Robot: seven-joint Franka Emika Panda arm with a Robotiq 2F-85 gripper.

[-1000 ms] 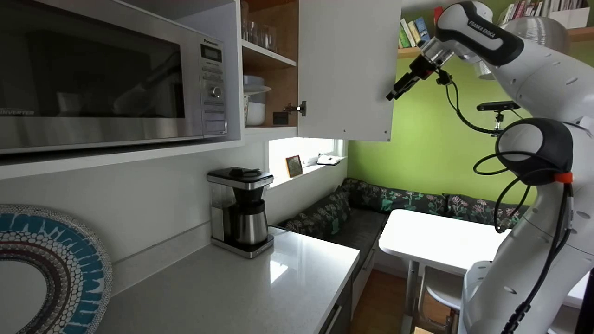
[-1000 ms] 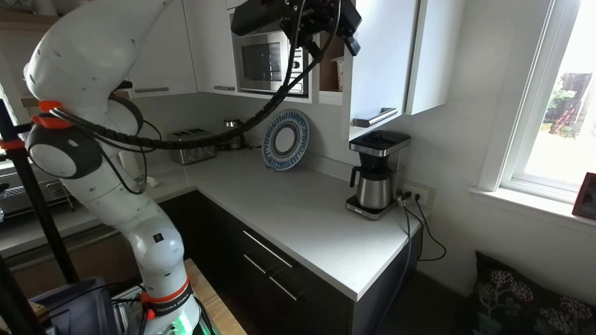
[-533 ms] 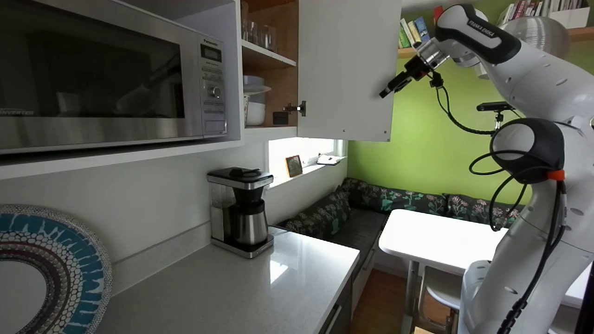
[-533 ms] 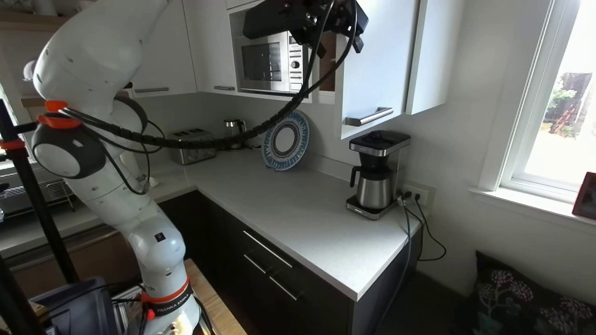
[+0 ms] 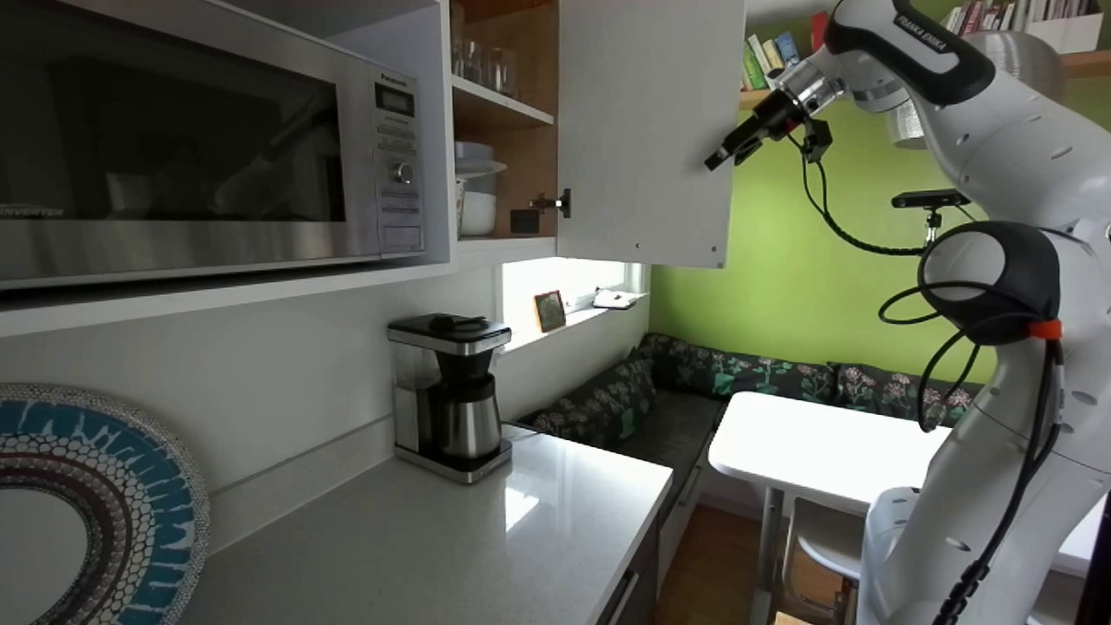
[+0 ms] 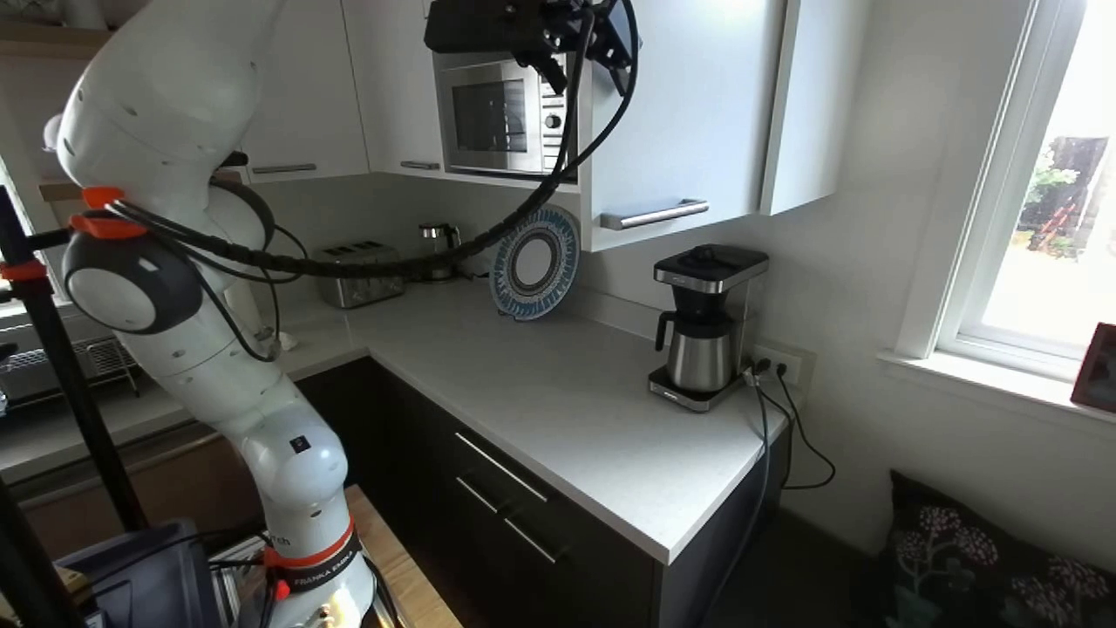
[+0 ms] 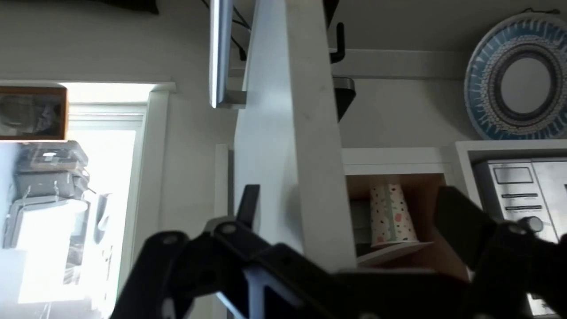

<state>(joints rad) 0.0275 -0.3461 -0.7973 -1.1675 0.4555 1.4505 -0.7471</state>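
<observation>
The white cabinet door (image 5: 647,130) stands open, its bar handle (image 6: 654,214) on the outer face. My gripper (image 5: 727,160) is at the door's free edge, reaching down toward it at a slant. The wrist view appears upside down. There the door edge (image 7: 312,115) passes between the spread fingers of my gripper (image 7: 352,217): one finger on the handle side, the other toward the cabinet. Whether either finger touches the door I cannot tell. Behind the door a speckled cup (image 7: 392,212) with a pale plate (image 7: 394,253) against its rim shows inside the cabinet.
A microwave (image 5: 174,130) fills the niche beside the cabinet. On the counter (image 6: 540,384) below stand a coffee maker (image 6: 702,340) and a round patterned plate (image 6: 500,279). A white table (image 5: 807,443) is near the arm's base. Glasses (image 5: 486,65) sit on the cabinet's upper shelf.
The door has swung partway toward the cabinet, covering more of its opening in an exterior view. My gripper has moved to the door's edge and shifted along with it, fingers still spread.
</observation>
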